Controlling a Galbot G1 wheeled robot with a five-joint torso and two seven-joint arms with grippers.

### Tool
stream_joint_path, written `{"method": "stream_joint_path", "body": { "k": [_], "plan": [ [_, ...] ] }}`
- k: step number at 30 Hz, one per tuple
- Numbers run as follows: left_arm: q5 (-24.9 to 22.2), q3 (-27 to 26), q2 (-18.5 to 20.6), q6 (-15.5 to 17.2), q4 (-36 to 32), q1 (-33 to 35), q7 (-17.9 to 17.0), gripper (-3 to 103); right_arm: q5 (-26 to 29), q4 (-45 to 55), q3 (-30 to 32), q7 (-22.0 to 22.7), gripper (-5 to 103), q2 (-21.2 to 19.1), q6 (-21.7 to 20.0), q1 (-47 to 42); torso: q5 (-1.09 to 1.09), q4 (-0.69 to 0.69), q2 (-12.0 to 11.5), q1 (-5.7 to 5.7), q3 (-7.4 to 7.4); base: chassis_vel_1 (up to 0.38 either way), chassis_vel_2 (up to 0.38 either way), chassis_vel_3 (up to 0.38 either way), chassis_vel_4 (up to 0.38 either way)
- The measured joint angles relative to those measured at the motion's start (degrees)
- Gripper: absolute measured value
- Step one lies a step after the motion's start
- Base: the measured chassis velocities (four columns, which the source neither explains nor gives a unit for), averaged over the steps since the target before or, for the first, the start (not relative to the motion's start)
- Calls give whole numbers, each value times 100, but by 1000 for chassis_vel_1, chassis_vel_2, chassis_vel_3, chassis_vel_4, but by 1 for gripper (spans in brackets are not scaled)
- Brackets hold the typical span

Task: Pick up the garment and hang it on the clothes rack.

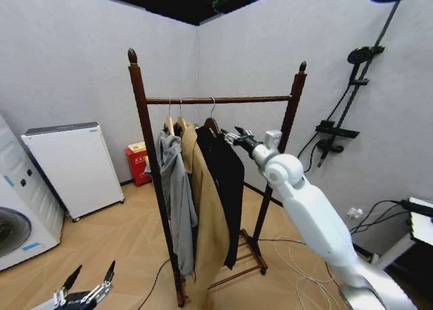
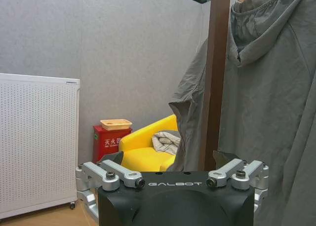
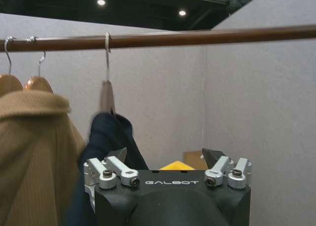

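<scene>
**Black coat on the rail, right gripper just beside it**

The black coat [image 1: 223, 188] hangs from a wooden hanger [image 1: 212, 124] hooked over the rail of the rack [image 1: 216, 100]. It is the garment nearest the rack's right post. On the same rail, toward the left post, hang a tan coat [image 1: 203, 215] and then a grey hoodie [image 1: 174, 195], each on its own hanger.

The right gripper [image 1: 233, 135] is raised below the rail, just beside the black coat's shoulder. Its fingers [image 3: 118, 157] are spread apart and hold nothing; the coat's collar lies close to one finger, and I cannot tell whether they touch.

The left gripper [image 1: 88, 286] sits well above the floor, well apart from the rack's left post, with fingers [image 2: 116, 171] released and empty, facing the hoodie.
</scene>
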Motion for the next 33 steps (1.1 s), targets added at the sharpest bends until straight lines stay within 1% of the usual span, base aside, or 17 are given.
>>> {"method": "stream_joint_path", "body": {
  "k": [1,2,3,4,5,6,7,8,10,11,13,14,17,21,26,33],
  "plan": [
    [0,0,0,0,0,0,-1,100,-144,236,315,-5,93,-25,47,-509,-2,0,1,0,-1,0,0,0,0],
    [0,0,0,0,0,0,-1,100,-144,236,315,-5,93,-25,47,-509,-2,0,1,0,-1,0,0,0,0],
    [0,-1,0,0,0,0,-2,100,-521,356,548,-12,97,-20,191,-981,-5,1,1,-1,-1,0,0,0,0],
    [0,0,0,0,0,0,-2,100,-881,363,699,-17,99,9,359,-1329,-3,0,1,-1,-1,0,0,0,0],
    [0,0,0,0,0,0,-2,100,-881,363,699,-17,99,9,359,-1329,-3,0,1,-1,-1,0,0,0,0],
    [0,0,0,0,0,0,0,100,-1265,326,878,-14,99,75,555,-1710,-1,1,0,0,-1,0,0,0,0],
    [0,0,0,0,0,0,0,100,-1265,326,878,-14,99,75,555,-1710,-1,1,0,0,-1,0,0,0,0],
    [0,0,0,0,0,0,-2,100,-1405,316,1055,4,100,153,625,-1998,-4,2,0,0,0,0,0,0,0],
    [0,-1,0,0,0,0,-3,100,-1493,357,1419,31,100,348,669,-2441,-3,2,0,0,0,0,0,0,0],
    [0,-1,0,0,0,0,-3,100,-1493,357,1419,31,100,348,669,-2441,-3,2,0,0,0,0,0,0,0],
    [0,-1,0,0,0,0,-3,100,-1545,420,1693,38,100,553,710,-2755,-3,2,0,0,-1,0,0,0,0],
    [0,-1,0,0,0,0,-3,100,-1545,420,1693,38,100,553,710,-2755,-3,2,0,0,-1,0,0,0,0],
    [0,0,0,0,0,0,-3,100,-1547,625,2000,43,100,743,767,-3127,-5,3,0,0,-1,0,0,0,0],
    [0,0,0,0,0,0,-3,100,-1556,732,2118,39,100,768,834,-3316,-5,3,1,0,-1,0,0,0,0],
    [0,-1,0,0,0,0,-3,100,-1666,846,2243,-18,100,821,1062,-3650,-4,2,0,0,-1,0,0,0,0],
    [0,-1,0,0,0,0,-3,100,-1703,895,2266,-33,100,813,1160,-3725,-4,2,-1,1,0,-32,-40,-39,-32]
  ]
}}
